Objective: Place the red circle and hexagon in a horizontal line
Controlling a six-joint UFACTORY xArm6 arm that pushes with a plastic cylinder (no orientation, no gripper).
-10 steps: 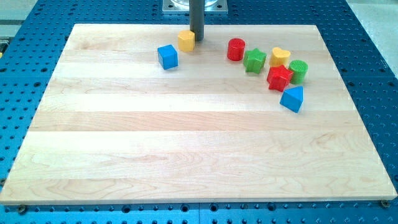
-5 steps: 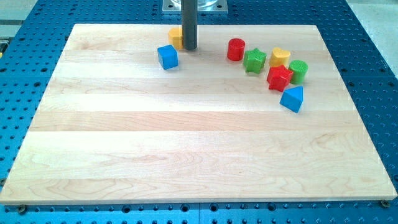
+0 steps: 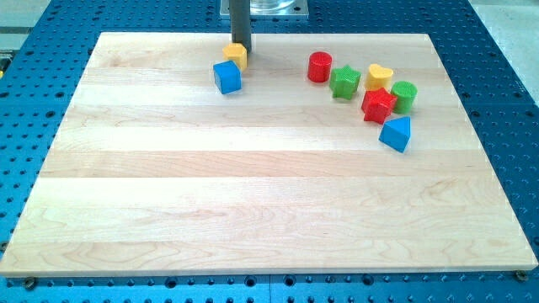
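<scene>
The red circle point(image 3: 319, 66) stands near the view's top, right of centre. The yellow hexagon point(image 3: 235, 55) lies near the top edge of the wooden board point(image 3: 253, 185), left of the red circle and touching the upper corner of the blue cube point(image 3: 226, 77). My tip point(image 3: 241, 45) is at the hexagon's top edge, on the side toward the view's top, close to or touching it. The red circle is well to the right of my tip, at a slightly lower height in the view than the hexagon.
A cluster sits right of the red circle: a green star point(image 3: 344, 82), a yellow heart point(image 3: 379, 77), a green circle point(image 3: 404, 96), a red star point(image 3: 378, 105) and a blue triangle point(image 3: 396, 133). The arm's base plate point(image 3: 265, 8) is at the view's top.
My tip has moved left, from the hexagon's right side to its top side. The hexagon has slid a little left, up against the blue cube. The other blocks have not moved.
</scene>
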